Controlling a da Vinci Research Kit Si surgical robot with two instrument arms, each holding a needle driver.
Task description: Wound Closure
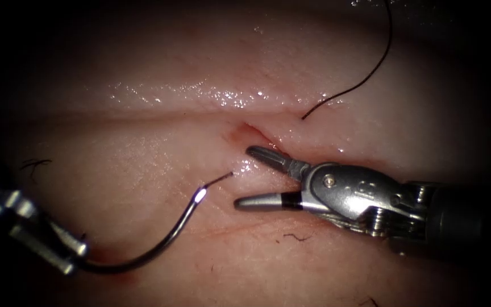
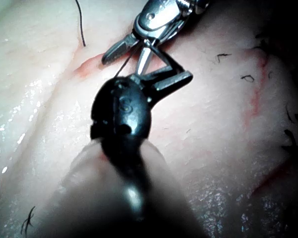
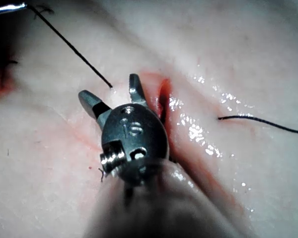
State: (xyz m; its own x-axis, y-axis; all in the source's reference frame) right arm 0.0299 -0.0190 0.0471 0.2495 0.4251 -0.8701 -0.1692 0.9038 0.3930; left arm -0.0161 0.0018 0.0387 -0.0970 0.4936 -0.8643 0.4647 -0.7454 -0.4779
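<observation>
We have the tissue (image 1: 143, 159) spread across the whole field, with the cut (image 1: 245, 132) running through its middle and a little red fluid (image 1: 238, 135) pooled at the reddened spot where the edges meet. The right hand (image 1: 244, 176) lies across the tissue from the right, its jaws spread wide and holding nothing, one jaw resting at the lip of the cut and the other just below it. The left hand (image 1: 78, 253) sits low on the left side of the cut, closed on the needle (image 1: 160, 244) toward its pointed end. The needle curves up and to the right, free of the tissue, its blunt tail hovering just beside the open right hand and near the cut. The thread (image 1: 370, 74) lies on the far side of the cut, its end meeting the tissue right of the reddened spot. We judge that good work here means keeping the left grip firm so the curve does not twist, keeping the tail clear of the open jaws, and leaving the thread slack enough not to drag.
</observation>
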